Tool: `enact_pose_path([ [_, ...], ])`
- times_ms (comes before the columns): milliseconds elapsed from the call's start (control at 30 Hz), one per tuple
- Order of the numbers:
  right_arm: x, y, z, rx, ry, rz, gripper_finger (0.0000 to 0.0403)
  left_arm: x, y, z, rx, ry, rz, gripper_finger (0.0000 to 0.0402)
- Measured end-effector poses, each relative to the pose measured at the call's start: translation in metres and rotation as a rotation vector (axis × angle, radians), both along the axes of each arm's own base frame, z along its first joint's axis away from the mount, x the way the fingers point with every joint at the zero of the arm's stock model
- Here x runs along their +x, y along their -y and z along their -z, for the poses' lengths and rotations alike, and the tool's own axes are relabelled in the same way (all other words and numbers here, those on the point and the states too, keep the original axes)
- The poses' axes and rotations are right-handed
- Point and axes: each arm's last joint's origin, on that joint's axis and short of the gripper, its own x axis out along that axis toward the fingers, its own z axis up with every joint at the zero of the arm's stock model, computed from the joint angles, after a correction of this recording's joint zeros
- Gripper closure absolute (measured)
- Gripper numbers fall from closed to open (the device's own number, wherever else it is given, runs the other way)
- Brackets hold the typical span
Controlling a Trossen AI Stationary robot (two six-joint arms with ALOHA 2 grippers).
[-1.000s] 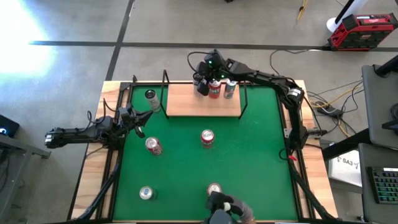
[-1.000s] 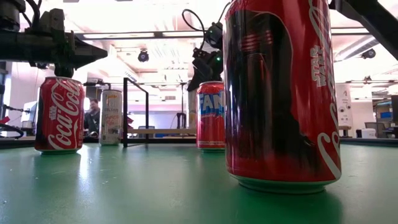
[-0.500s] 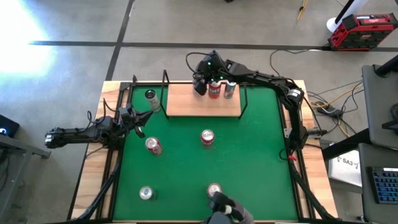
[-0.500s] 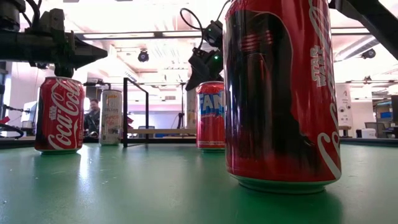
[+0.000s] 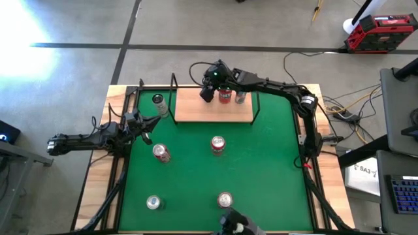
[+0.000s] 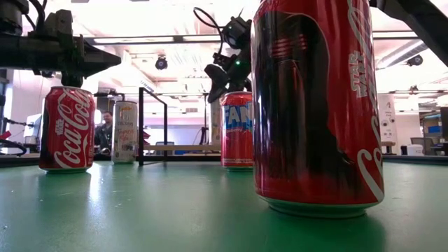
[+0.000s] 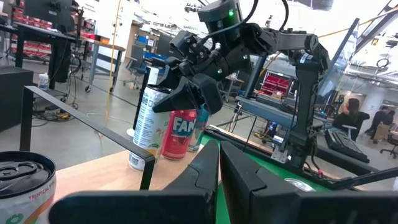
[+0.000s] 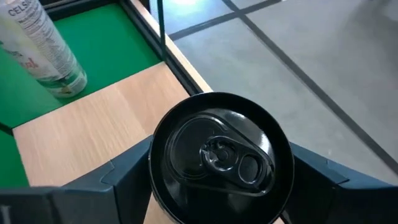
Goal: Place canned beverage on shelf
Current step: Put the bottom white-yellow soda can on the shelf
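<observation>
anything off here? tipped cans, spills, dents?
Nothing stands out. The Coca-Cola can and Fanta can stand upright on the green mat, with no spill showing. The right gripper is over a black-topped can at the shelf. Only note: a person's hand is at the near edge.

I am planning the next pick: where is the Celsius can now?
In the high view, the Celsius can stands upright on the green mat, in its far left corner, just left of the shelf.

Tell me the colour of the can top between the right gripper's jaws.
Black top, with a black pull tab; the right wrist view shows it best.
</observation>
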Motion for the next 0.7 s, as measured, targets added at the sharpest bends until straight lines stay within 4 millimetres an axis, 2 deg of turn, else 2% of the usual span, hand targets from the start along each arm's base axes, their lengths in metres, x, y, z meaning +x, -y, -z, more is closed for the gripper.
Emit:
enact_pose_path([
  [267, 0.0040, -0.0100, 0.0003, -0.009, -0.004, 0.081, 0.0132, 0.0000, 0.0000, 0.0000, 0.000, 0.000, 0.000, 0.0402],
  [700, 0.0022, -0.0109, 0.0012, 0.070, 0.032, 0.161, 0.0129, 0.0000, 0.0000, 0.0001, 0.000, -0.001, 0.000, 0.0402],
])
